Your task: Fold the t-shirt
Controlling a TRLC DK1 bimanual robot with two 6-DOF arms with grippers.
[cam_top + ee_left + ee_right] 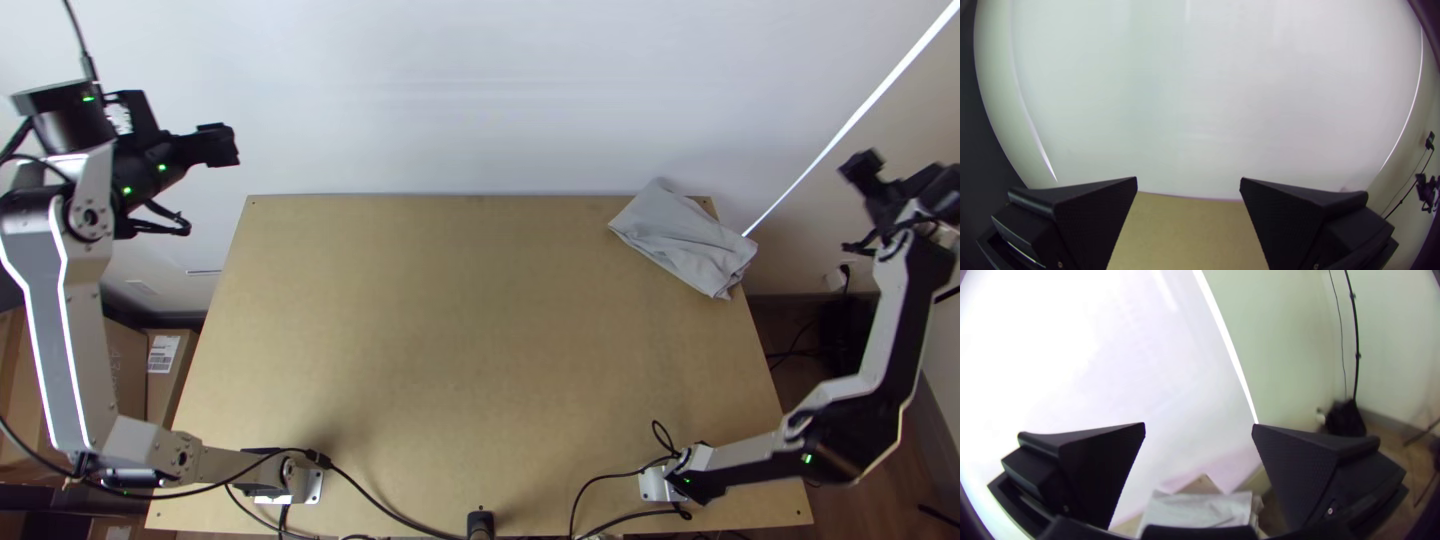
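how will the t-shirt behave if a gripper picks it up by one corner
The t-shirt looks thin and wrinkled, so it would likely be floppy and hang rather than hold its shape. Lying as a loose, layered bundle, it may well unfold when lifted. It overhangs the table's far right corner, so a push outward could slide it off.

Top view steeply down; wrist views face white wall (1210, 90).

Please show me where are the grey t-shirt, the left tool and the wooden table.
Grey t-shirt (684, 238): top view, middle of the bunched cloth.
Left tool (1189, 178): left wrist view, midway between its open fingertips.
Wooden table (450, 340): top view, near the middle of its surface.
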